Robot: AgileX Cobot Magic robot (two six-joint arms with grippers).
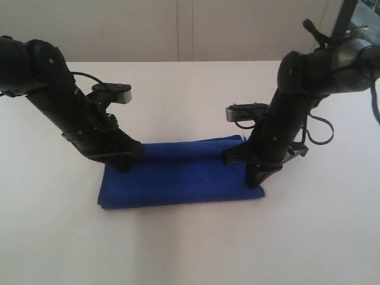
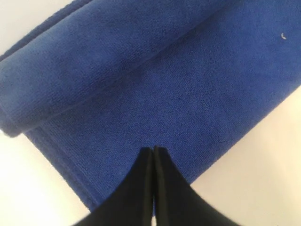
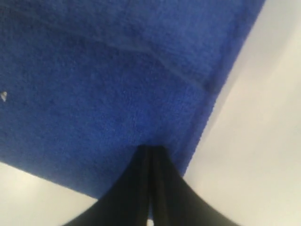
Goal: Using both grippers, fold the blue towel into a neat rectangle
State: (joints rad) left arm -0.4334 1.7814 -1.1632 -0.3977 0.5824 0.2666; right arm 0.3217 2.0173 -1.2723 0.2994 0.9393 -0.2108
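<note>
Lying lengthwise left-to-right, the blue towel (image 1: pixel 178 178) has left tool (image 2: pixel 154 149) and right tool (image 3: pixel 150 148) closed above its ends.

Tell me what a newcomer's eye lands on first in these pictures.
The blue towel stands out first, a deep blue folded band lying across the middle of the white table. Next, the black left claw is held above the towel's left end and the black right claw above its right end, both shut with tips above the cloth.
</note>
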